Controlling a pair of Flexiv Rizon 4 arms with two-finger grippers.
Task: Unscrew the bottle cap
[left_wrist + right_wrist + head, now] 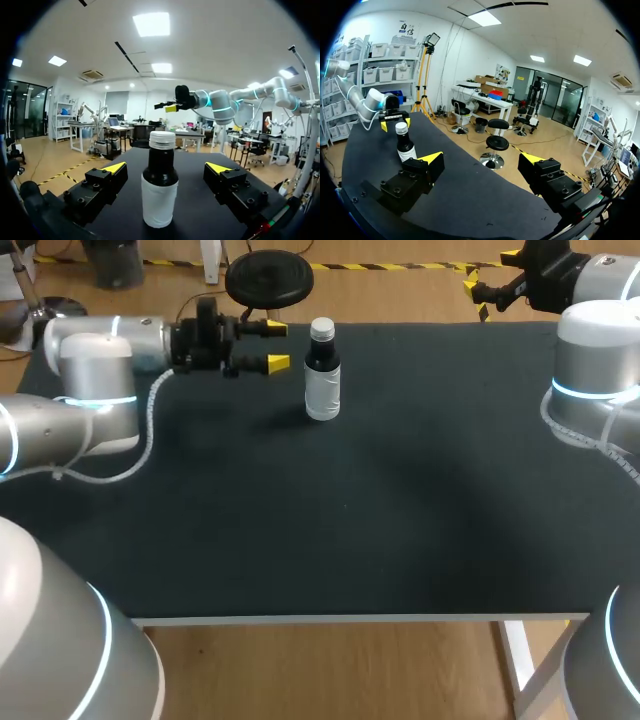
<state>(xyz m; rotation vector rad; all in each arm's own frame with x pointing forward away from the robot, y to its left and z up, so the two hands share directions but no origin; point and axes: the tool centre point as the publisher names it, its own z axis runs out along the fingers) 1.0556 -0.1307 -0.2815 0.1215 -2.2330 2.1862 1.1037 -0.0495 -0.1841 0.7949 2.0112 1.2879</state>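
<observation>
A: Underfoot?
B: Wooden floor [330, 670], with yellow-and-black tape [400, 265] past the far side of the bench [400, 540].
A: And the bench?
B: Matte black on top, white along the near edge, on white legs [515, 660].
A: Furniture nearby?
B: Round black stool [268, 275] just behind the far edge; white shelves [385, 62] with bins against a white wall [450, 55].
A: Light?
B: Bright ceiling panels [151, 24] set in a white ceiling; dark glass doors [555, 95] further off.
</observation>
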